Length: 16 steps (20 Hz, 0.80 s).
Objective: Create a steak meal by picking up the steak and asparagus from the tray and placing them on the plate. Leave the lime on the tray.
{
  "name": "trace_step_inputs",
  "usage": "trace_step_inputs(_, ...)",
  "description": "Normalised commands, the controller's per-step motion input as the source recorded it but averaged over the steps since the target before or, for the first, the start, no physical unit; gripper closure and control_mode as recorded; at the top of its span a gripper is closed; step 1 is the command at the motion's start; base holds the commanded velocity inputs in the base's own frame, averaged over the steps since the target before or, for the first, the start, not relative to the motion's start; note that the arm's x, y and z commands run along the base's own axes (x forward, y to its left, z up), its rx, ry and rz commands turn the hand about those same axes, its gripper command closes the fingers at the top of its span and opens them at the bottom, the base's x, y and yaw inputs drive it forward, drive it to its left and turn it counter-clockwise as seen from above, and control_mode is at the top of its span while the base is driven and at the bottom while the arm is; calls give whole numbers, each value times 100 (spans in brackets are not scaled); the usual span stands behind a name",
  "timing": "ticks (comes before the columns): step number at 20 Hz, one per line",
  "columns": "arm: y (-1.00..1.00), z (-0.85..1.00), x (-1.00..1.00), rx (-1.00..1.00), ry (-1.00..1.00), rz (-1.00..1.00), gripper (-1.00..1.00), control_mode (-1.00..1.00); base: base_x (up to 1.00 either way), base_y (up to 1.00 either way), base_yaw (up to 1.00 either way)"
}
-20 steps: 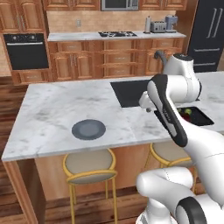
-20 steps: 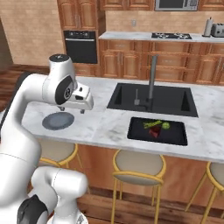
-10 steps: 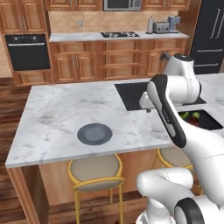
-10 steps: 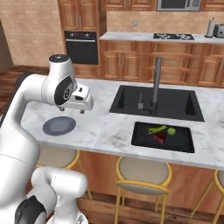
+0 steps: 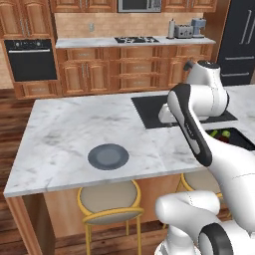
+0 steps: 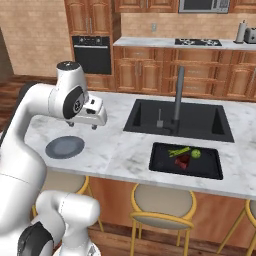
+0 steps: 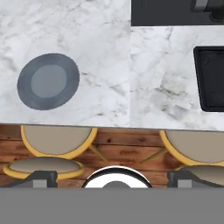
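Asparagus (image 6: 179, 150) lengthwise across tray (image 6: 210, 170), tip toward lime (image 6: 195, 153), beside steak (image 6: 183, 159)

Marble counter (image 6: 117, 150) bears plate (image 6: 64, 147) and tray (image 6: 186, 160).

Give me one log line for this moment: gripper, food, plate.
gripper: high over counter, holding nothing, jaw state unclear | steak, asparagus, lime: all on tray | plate: bare | phase: no pick yet
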Motion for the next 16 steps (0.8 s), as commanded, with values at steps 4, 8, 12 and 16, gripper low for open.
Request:
trace_step_inputs(4, -5, 0, 7, 1, 0, 1, -100, -100, 34, -22, 1)
trace_step_inputs(8, -11, 0, 15, 1, 0, 2, -100, -100, 0, 0, 0)
trace_step_inputs(12, -48, -5, 0, 2, 0, -3, -100, -100, 0, 0, 0)
trace_step_inputs(16, -64, -8, 0, 3, 0, -6, -100, -100, 0, 0, 0)
